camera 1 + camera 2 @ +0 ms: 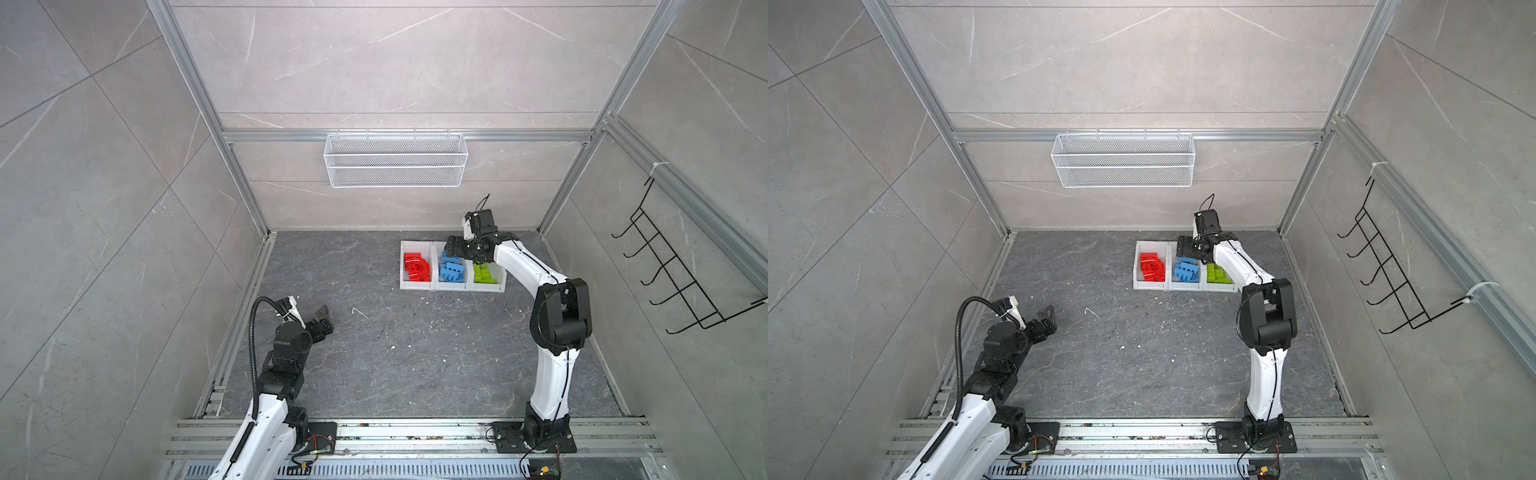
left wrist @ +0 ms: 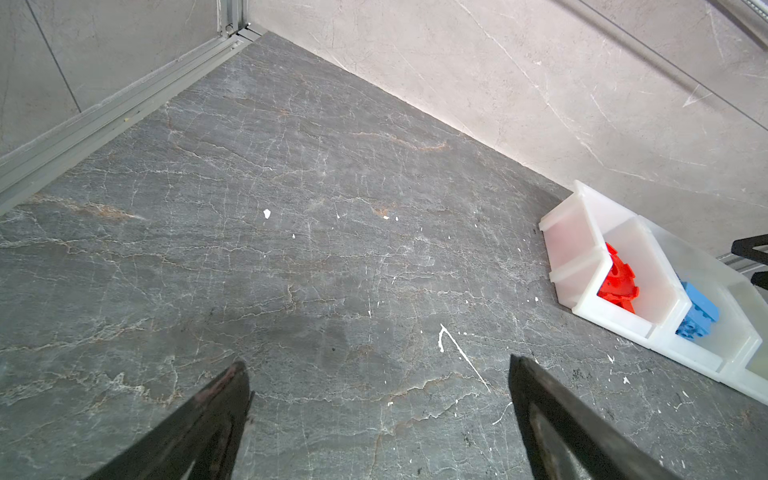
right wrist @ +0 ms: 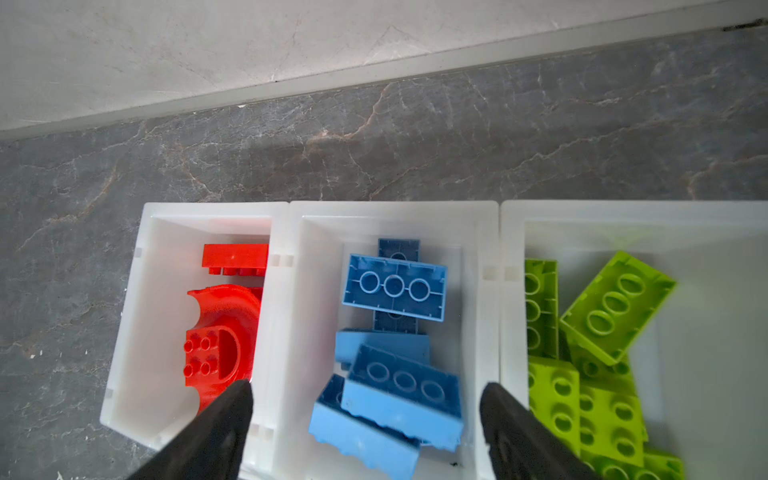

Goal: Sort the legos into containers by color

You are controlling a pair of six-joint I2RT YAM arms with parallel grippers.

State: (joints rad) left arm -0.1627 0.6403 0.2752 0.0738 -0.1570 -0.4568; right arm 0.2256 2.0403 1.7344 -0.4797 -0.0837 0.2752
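Three joined white containers [image 1: 415, 286] [image 1: 1148, 285] [image 3: 395, 208] stand near the back wall. Red legos [image 1: 417, 266] [image 3: 224, 332], with an arch piece, fill the left bin. Blue legos [image 1: 451, 270] [image 3: 395, 286] lie in the middle bin and lime green legos [image 1: 484, 274] [image 3: 611, 307] in the right one. My right gripper [image 1: 451, 247] [image 1: 1185, 247] [image 3: 365, 388] hovers open over the middle bin. A tilted blue brick [image 3: 405, 401] lies on the pile below its empty fingers. My left gripper [image 1: 322, 316] [image 1: 1048, 316] [image 2: 376, 363] is open over bare floor at the front left.
A white wire mesh basket [image 1: 395, 160] hangs on the back wall above the bins. A black hook rack [image 1: 673, 266] juts from the right wall. Aluminium rails [image 1: 245, 316] border the dark stone floor [image 1: 395, 353].
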